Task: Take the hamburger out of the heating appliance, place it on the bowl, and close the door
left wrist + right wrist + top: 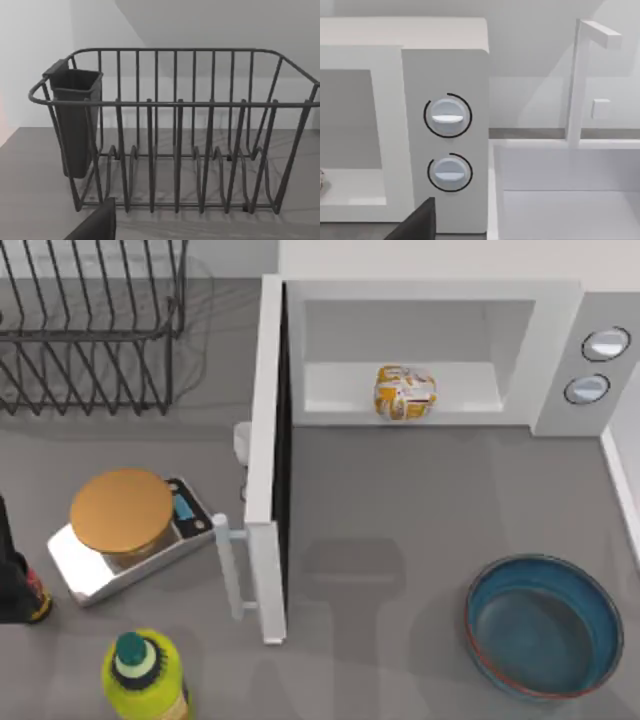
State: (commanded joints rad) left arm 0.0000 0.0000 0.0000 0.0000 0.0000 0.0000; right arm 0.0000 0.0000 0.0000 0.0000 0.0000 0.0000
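Hamburger [404, 392] — sitting on the floor of the heating appliance [430, 290], at twelve o'clock on the table, untouched.

Near items, six to nine o'clock: green-yellow bottle [145, 676]; silver scale [110, 560] carrying an orange-brown disc [121, 511]. Bowl [542, 625] is waiting at five o'clock, nothing lying in it.

Middle: door [266, 460] is standing swung wide, edge-on, its bar handle [233, 575] pointing toward nine o'clock.

Far: wire dish rack [175, 130] at eleven o'clock, facing the left wrist camera; two dials [447, 116] facing the right.

Handling, judged: paper-wrapped lump is looking light, soft and easily crushed; gentle pinch across its rounded sides is seeming best.

Writing: orange-brown markings on the wrapper, nothing legible.

Grippers: I cannot tell how either is standing.
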